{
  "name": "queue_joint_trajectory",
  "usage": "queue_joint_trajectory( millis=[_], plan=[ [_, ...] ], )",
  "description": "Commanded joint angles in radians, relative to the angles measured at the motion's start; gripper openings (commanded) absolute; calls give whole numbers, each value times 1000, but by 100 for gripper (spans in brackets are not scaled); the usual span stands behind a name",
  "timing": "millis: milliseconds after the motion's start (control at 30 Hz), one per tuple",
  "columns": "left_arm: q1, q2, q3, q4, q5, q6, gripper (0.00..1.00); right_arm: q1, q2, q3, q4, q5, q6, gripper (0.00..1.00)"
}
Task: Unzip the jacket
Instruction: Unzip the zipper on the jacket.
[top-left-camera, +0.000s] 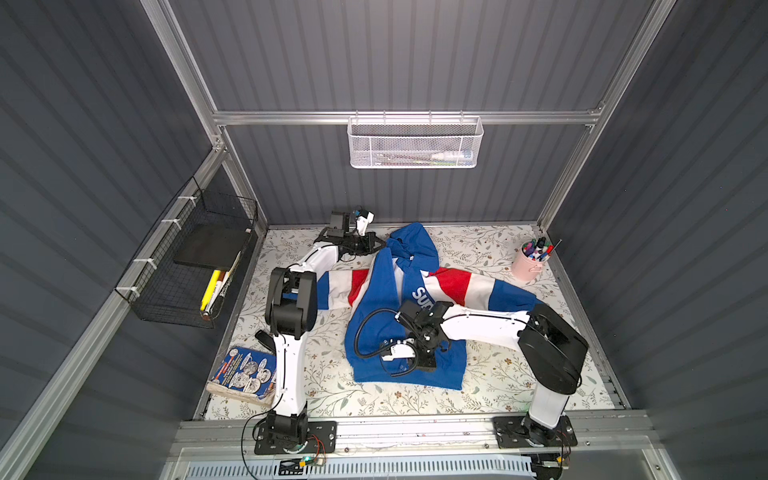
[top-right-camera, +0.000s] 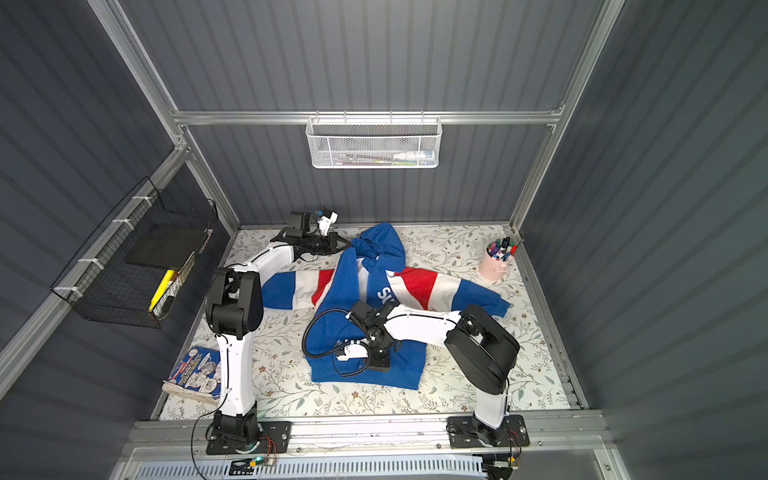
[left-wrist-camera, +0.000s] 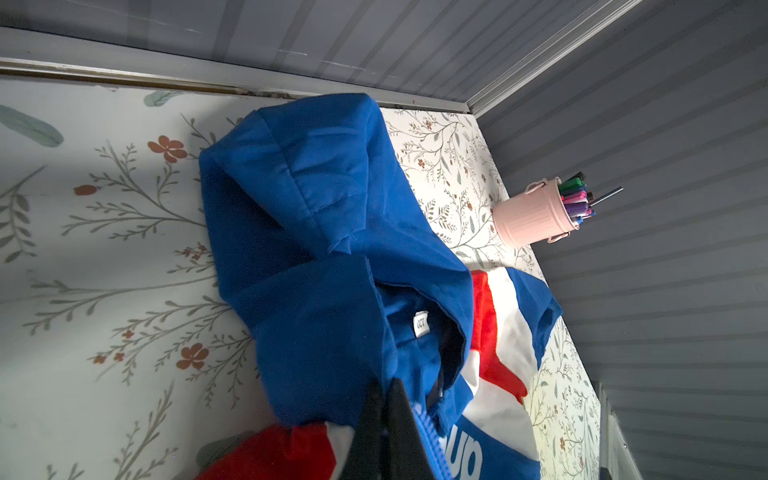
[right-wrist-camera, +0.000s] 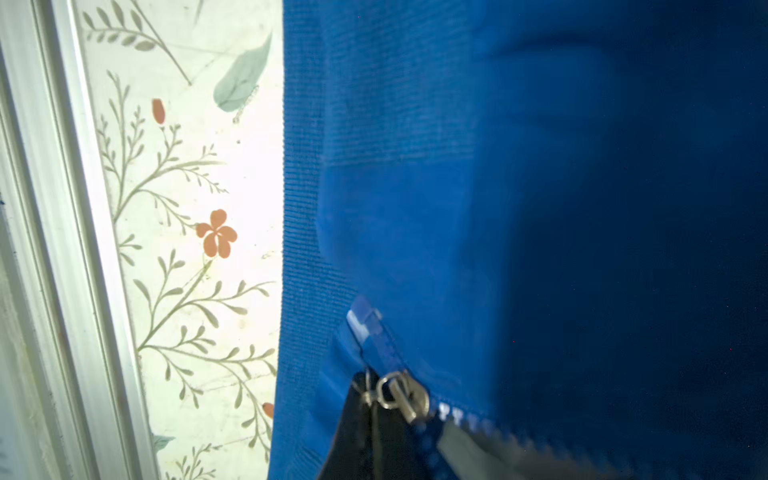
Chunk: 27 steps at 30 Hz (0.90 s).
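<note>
REMOTE CELL: Nearest me, at eight o'clock on the matte floral-print tabletop (top-left-camera: 332, 399), lies a dog-eared paperback book (top-left-camera: 245, 374) with a glossy blue cover.

At the six o'clock end of the small royal-blue hooded jacket (top-left-camera: 376, 291), just above its ribbed knit hem, my right gripper (right-wrist-camera: 374, 399) is clamped fully closed on the silvery metal zipper pull (right-wrist-camera: 409, 399). Its black fingers meet in a wedge at the ring. My wrist view shows the slider close to the plastic end stop, with a row of bare blue teeth running away behind it.

The jacket (top-right-camera: 332, 291) sprawls across the middle of the table in both top views, its soft cloth creased. Sleeves with red and white diagonal bands reach toward nine and three o'clock, and the white lettering is partly hidden under my right arm.

At its twelve o'clock end my left gripper (top-left-camera: 380, 246) is also closed tight. It pinches the blue front edge just below the rumpled hood, drawing the cloth into a ridge.

Farther back, at two o'clock, a ridged pink pail (top-left-camera: 528, 264) bristles with coloured markers. A white perforated-mesh basket (top-left-camera: 415, 143) hangs on the ribbed grey back wall.
</note>
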Motion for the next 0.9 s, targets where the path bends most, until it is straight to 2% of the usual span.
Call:
queue_joint_trajectory(
  millis=[0, 67, 267, 667, 800, 833, 867],
  plan=[
    [24, 14, 38, 16, -49, 23, 0, 23, -13, -22, -70, -39, 11, 0],
    [28, 14, 39, 12, -68, 21, 0, 29, -11, -25, -70, -75, 12, 0],
    [44, 22, 37, -3, -146, -5, 0, 38, -7, -29, -74, -80, 14, 0],
    [51, 17, 12, -3, -171, 3, 0, 37, -7, -36, -73, -78, 21, 0],
    [51, 20, 13, 9, -135, 30, 0, 37, -15, -48, -60, -65, 28, 0],
    [50, 22, 19, -2, -123, 54, 4, 37, -17, -46, -56, -62, 31, 0],
    [48, 20, 23, -10, -100, 69, 16, 37, -18, -44, -52, -60, 36, 0]
  ],
)
